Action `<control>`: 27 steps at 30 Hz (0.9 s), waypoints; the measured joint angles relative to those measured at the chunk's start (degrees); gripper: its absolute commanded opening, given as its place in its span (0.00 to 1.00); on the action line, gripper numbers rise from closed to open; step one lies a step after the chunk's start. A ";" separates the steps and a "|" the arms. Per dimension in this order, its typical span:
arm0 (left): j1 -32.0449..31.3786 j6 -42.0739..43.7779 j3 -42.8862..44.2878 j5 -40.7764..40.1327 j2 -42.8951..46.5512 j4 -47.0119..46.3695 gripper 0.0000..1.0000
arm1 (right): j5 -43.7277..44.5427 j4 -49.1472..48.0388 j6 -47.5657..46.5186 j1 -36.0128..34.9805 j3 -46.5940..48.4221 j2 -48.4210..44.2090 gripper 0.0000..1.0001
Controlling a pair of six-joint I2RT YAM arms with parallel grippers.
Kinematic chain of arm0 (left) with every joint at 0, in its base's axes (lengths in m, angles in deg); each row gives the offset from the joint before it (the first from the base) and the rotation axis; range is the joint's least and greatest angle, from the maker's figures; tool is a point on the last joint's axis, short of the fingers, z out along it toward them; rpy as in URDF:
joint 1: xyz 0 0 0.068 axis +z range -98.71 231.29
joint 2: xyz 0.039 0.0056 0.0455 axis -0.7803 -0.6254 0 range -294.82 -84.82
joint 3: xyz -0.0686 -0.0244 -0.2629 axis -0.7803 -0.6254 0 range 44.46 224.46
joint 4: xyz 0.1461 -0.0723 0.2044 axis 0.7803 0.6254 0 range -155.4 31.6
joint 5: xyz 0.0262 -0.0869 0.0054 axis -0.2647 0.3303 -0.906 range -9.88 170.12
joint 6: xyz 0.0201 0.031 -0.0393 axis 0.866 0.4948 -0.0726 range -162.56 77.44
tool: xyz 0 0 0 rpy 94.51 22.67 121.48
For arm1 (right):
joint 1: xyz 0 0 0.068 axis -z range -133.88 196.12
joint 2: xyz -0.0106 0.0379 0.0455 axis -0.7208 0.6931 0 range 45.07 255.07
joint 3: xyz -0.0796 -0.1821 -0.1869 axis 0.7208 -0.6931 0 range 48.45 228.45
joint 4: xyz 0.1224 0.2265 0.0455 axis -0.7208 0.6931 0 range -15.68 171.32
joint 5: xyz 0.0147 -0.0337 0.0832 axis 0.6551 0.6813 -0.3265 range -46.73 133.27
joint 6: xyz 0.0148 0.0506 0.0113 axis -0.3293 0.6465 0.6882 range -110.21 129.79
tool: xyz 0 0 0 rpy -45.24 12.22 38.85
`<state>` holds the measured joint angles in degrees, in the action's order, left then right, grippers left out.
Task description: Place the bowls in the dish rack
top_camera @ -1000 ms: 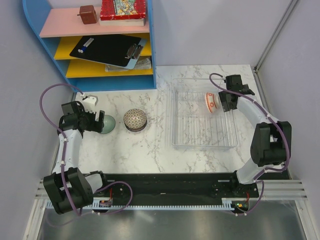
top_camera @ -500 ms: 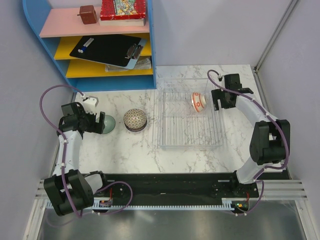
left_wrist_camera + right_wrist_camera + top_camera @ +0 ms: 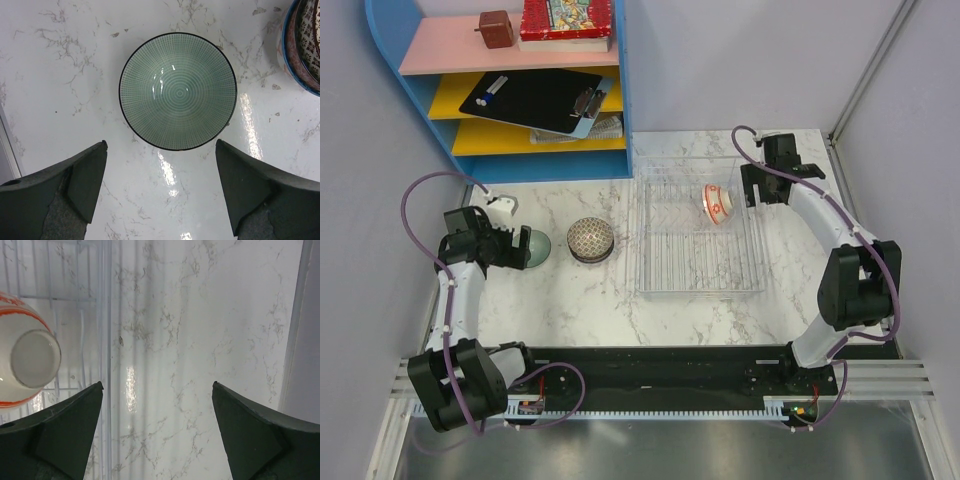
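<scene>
A white bowl with red marks (image 3: 716,203) stands on its edge in the clear dish rack (image 3: 698,283); it also shows in the right wrist view (image 3: 25,360), base toward the camera. My right gripper (image 3: 757,190) is open and empty just right of the rack (image 3: 106,340), above bare table. A pale green bowl (image 3: 178,90) sits upright on the table (image 3: 534,248). My left gripper (image 3: 508,247) is open and empty just left of it. A stack of patterned bowls stands between the green bowl and the rack; its rim shows in the left wrist view (image 3: 305,45).
A blue shelf unit (image 3: 510,90) stands at the back left with a clipboard (image 3: 535,100), books and a brown box. Walls close the table at left and right. Marble table (image 3: 580,300) lies in front of the bowls.
The rack with the white bowl slid left about a second ago. My right gripper was already open and has since risen a little, just right of the rack. The left arm is still.
</scene>
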<state>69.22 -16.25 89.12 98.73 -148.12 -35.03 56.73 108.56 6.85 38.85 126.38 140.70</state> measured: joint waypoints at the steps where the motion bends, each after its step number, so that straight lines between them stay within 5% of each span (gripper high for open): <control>1: 0.00 0.00 -0.07 0.00 0.00 0.02 0.95 | 0.46 0.04 0.00 -0.31 0.96 0.00 0.98; 22: 1.88 3.30 -2.12 0.02 -8.48 -5.86 0.91 | -2.95 -0.15 -2.93 -2.64 0.83 -11.17 0.98; 27: 1.95 3.28 -0.44 1.79 -14.78 -8.24 0.77 | -4.72 -0.11 -3.32 -2.64 -0.26 -11.19 0.97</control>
<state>71.17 -12.97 88.68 100.52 -162.90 -43.27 52.01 108.45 3.52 36.21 126.12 129.51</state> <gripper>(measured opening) 0.856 0.976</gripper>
